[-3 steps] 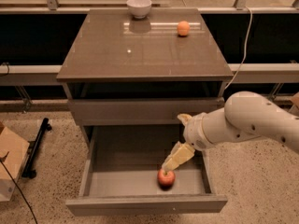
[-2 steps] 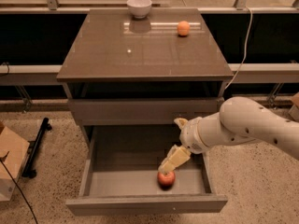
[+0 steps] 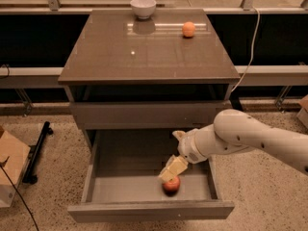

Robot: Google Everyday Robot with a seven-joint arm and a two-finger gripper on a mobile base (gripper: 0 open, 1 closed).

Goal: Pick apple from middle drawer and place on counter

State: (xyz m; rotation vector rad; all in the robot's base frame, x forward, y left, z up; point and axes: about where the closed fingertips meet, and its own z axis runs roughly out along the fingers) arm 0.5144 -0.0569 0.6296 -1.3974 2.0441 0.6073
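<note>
The apple (image 3: 171, 185), red with a yellowish patch, lies near the front right of the open middle drawer (image 3: 115, 189). My gripper (image 3: 170, 172) reaches down into the drawer from the right on a white arm. Its pale fingertips sit just above and left of the apple, touching or almost touching its top. The counter (image 3: 144, 52) is the glossy brown-grey top of the cabinet above the drawer.
A white bowl (image 3: 143, 7) stands at the back of the counter. An orange round fruit (image 3: 188, 29) lies at the back right. A closed drawer front (image 3: 144, 113) sits above the open drawer. A cardboard box (image 3: 9, 170) and a black stand (image 3: 37, 150) are on the floor to the left.
My gripper has moved left and down inside the drawer, closing in on the apple. The apple has not moved.
</note>
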